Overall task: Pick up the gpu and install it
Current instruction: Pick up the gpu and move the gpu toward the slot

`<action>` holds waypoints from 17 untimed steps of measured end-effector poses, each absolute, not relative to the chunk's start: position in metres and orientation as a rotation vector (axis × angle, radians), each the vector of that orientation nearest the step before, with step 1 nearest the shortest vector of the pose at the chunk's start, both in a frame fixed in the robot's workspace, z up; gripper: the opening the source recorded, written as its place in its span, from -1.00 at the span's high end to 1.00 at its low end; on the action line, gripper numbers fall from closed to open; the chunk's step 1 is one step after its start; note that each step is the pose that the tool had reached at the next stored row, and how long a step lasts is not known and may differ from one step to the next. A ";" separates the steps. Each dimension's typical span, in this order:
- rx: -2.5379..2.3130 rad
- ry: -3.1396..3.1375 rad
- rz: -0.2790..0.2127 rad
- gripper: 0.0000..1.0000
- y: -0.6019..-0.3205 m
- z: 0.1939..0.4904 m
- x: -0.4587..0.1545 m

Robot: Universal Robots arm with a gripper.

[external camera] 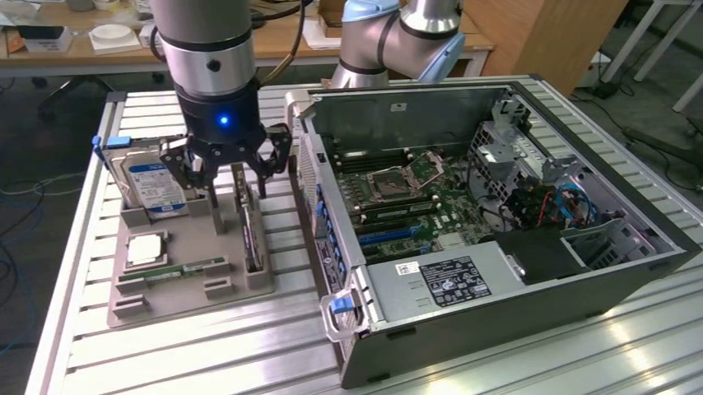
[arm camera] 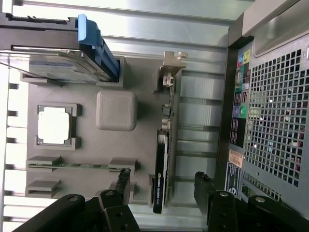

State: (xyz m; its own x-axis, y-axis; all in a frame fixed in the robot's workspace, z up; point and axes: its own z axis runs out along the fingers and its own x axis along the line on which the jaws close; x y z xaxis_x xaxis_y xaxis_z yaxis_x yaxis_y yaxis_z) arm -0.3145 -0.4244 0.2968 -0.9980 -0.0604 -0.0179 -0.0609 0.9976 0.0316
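Note:
The gpu is a thin dark card standing on edge in a slot of the grey holder tray, on the exterior view's left of the open computer case. My gripper hangs just above the card's near end, open. In the wrist view the gpu runs edge-on, with its pale metal bracket at one end. The gripper straddles the other end, one black finger on each side of the card and apart from it. Nothing is held.
The tray also holds a silver hard drive with a blue tab, a square processor and a green memory stick. The case's motherboard lies exposed. The case's perforated back panel stands close beside the gpu.

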 end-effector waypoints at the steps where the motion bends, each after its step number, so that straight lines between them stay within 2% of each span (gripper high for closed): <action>1: -0.095 3.123 0.050 -0.29 -0.424 0.296 -0.314; 17: -0.095 3.123 0.050 -0.29 -0.427 0.287 -0.314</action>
State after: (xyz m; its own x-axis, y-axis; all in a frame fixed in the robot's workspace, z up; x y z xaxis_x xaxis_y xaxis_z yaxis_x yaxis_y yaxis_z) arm -0.3144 -0.4269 0.2871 -0.9980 -0.0605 -0.0179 -0.0610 0.9976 0.0316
